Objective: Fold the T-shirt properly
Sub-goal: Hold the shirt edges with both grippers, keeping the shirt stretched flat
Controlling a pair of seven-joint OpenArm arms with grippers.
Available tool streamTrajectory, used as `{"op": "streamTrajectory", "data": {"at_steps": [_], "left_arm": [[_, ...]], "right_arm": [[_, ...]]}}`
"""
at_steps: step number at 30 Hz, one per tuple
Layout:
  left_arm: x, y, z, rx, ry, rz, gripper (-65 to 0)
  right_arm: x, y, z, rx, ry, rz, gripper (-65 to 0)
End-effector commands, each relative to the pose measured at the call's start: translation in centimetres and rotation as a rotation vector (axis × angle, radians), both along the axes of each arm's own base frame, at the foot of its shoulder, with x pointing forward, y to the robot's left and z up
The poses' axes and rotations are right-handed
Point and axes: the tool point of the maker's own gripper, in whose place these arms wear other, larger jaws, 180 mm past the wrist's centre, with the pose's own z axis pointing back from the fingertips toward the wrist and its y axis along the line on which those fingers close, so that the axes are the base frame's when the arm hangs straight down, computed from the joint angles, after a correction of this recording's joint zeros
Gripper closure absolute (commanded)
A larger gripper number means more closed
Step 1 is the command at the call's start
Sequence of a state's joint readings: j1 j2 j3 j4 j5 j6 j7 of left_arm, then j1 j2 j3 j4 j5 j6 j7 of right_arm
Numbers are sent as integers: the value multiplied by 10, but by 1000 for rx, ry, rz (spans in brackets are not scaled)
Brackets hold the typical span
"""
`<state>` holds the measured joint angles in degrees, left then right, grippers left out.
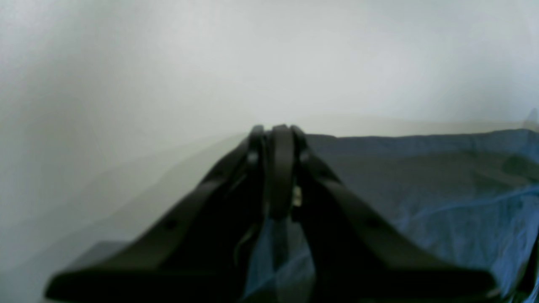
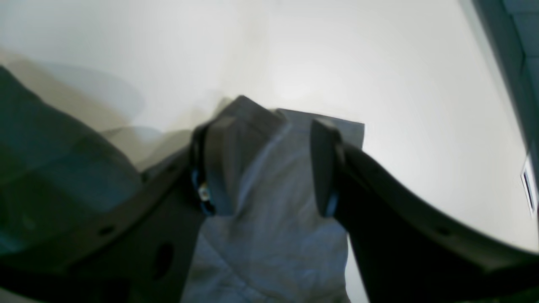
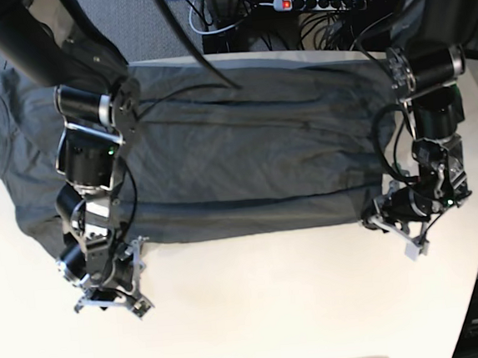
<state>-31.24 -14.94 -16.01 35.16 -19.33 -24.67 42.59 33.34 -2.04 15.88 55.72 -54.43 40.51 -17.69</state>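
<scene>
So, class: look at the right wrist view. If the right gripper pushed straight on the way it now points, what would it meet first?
The right gripper stands open with a corner of the T-shirt lying between its fingers. Going straight on, it would probably cross that cloth's edge, then meet only bare white table. Depth is unclear.

- The T-shirt (image 3: 236,146) covers the far half of the table (image 3: 259,311) from the left edge almost to the right edge, lying flat in low folds; nothing stands up from it.
- The near half of the table is bare between the two arms, open for passage along the near edge.
- The right gripper (image 3: 107,295) sits near the left near corner, blocking that side.
- The left gripper (image 3: 393,220) sits at the shirt's near right corner, narrowing the strip along the right edge.
- Cables (image 3: 326,21) and a power strip (image 3: 316,3) crowd the space behind the far edge.
</scene>
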Motion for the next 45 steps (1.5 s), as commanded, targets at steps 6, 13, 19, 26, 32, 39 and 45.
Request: {"op": "streamTrajectory", "data": {"at_steps": [6,13,19,26,32,39,45], "left_arm": [[-8,6,-7,46,61,-14,-39],[-7,6,-6,47,59,-11,-39],[-7,6,-7,47,61,-11,-39],[-8,7,-7,49,63,-9,-39],[-8,7,-7,49,63,-9,-39],[-7,7,-6,49,60,-9,-39],[-6,8,-5,49,59,-7,-39]], "right_arm": [[19,1,26,14,-75,-3,-276],[22,12,25,97,-82,-4,-276],[22,12,25,116,-88,-12,-276],[31,2,31,231,-131,-73,-276],[33,-15,36,309,-157,-165,-276],[27,-12,26,352,-144,-182,-276],[25,-8,21,398,-141,-190,-276]]}}
